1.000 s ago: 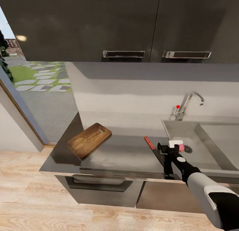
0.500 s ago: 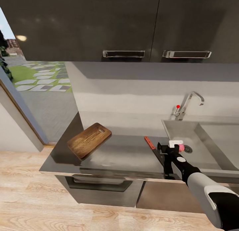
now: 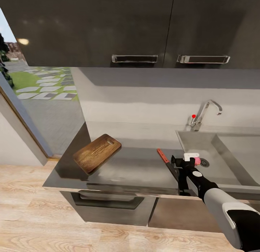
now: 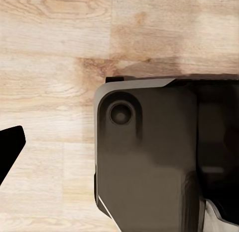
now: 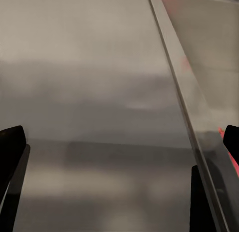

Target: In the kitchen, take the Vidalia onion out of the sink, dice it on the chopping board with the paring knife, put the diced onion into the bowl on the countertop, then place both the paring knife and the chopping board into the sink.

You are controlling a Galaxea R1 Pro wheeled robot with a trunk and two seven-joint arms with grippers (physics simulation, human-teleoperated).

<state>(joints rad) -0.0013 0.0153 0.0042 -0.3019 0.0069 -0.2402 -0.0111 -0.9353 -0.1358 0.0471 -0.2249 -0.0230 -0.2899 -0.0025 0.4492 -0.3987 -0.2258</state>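
Note:
The dark wooden chopping board (image 3: 96, 153) lies on the steel countertop (image 3: 133, 169) near its left end. The paring knife (image 3: 163, 156), red handle toward the wall, lies beside the sink (image 3: 231, 150). My right gripper (image 3: 181, 181) hangs over the counter just right of the knife, by the sink's left rim. In the right wrist view the right gripper (image 5: 119, 157) is open, its fingers wide apart with bare steel between them. The pinkish Vidalia onion (image 3: 198, 161) shows in the sink by the drain, partly hidden behind my wrist. My left gripper (image 4: 119, 157) hangs over the wooden floor. The bowl is out of view.
An angular chrome tap (image 3: 205, 114) with a red knob stands behind the sink. Dark wall cabinets (image 3: 133, 28) with bar handles hang above. The counter's left end borders a glass door. In the left wrist view the robot's dark base (image 4: 149, 162) sits below the gripper.

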